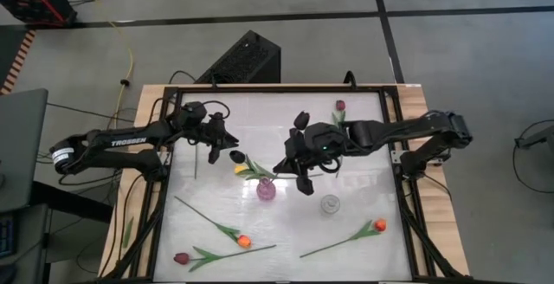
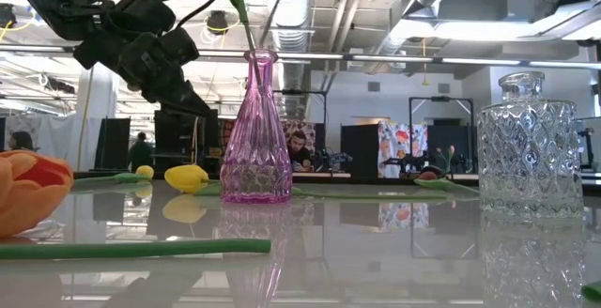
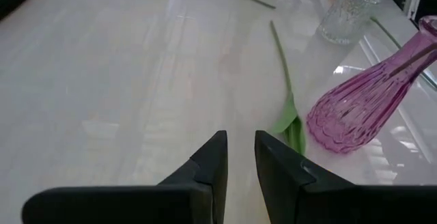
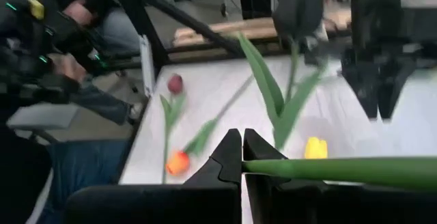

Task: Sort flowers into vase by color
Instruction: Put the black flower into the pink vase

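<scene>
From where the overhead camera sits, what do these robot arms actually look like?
Two slim black jointed arms. The left arm carries white lettering and a white band near its base; black cables loop around both. Each ends in a gripper with two dark wedge-shaped fingers.

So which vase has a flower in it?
The pink vase: a green stem stands in its neck. The clear glass vase beside it is empty.

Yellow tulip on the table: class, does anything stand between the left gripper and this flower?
Nothing visible does. The left gripper hangs open just above the yellow tulip, with only air between them. The pink vase stands beside the tulip, off that path.
</scene>
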Tool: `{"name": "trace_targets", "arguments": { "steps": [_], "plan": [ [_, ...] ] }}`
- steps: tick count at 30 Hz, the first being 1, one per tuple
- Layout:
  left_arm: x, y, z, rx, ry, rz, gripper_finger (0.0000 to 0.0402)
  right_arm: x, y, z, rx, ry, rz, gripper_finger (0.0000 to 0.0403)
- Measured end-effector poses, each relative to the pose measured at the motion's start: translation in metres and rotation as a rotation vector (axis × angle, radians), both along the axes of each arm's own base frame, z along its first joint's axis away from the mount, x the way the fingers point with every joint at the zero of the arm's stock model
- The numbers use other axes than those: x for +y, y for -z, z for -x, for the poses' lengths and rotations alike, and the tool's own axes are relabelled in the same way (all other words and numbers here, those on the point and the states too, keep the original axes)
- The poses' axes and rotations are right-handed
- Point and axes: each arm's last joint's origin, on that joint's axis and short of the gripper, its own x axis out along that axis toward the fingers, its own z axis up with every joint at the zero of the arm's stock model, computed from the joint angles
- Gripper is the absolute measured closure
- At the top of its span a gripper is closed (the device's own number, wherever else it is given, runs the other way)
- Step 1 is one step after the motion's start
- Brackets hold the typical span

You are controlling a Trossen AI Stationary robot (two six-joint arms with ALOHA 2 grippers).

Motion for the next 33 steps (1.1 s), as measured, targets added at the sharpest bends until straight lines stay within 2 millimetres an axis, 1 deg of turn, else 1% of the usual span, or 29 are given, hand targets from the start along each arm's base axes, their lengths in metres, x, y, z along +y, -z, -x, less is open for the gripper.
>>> {"name": "trace_targets", "arguments": {
  "steps": [2, 9, 15, 18, 24, 26, 29, 33],
  "plan": [
    [0.0, 0.0, 0.0, 0.003, 0.0, 0.002, 0.034, 0.0, -0.003, 0.001, -0.014, -0.004, 0.004, 0.0375],
    [-0.001, 0.001, 0.001, 0.015, 0.0, 0.009, 0.034, -0.008, -0.001, 0.0, 0.0, 0.019, 0.007, 0.0375],
    [-0.001, 0.003, 0.001, 0.029, 0.0, 0.018, 0.034, -0.011, 0.0, -0.001, 0.008, 0.039, 0.016, 0.0375],
    [-0.001, 0.003, 0.001, 0.029, 0.0, 0.018, 0.034, -0.01, 0.005, -0.004, 0.022, 0.042, 0.019, 0.0375],
    [-0.001, 0.003, 0.001, 0.031, -0.006, 0.012, 0.034, -0.009, 0.021, -0.015, 0.08, 0.051, 0.017, 0.0375],
    [-0.001, 0.003, 0.001, 0.032, -0.006, 0.012, 0.034, -0.012, 0.023, -0.017, 0.085, 0.059, 0.017, 0.0374],
    [-0.001, 0.003, 0.001, 0.032, -0.007, 0.012, 0.034, -0.012, 0.024, -0.016, 0.101, 0.072, 0.001, 0.0365],
    [-0.001, 0.003, 0.001, 0.032, -0.007, 0.012, 0.034, -0.014, 0.024, -0.016, 0.107, 0.088, -0.018, 0.0341]
  ]
}}
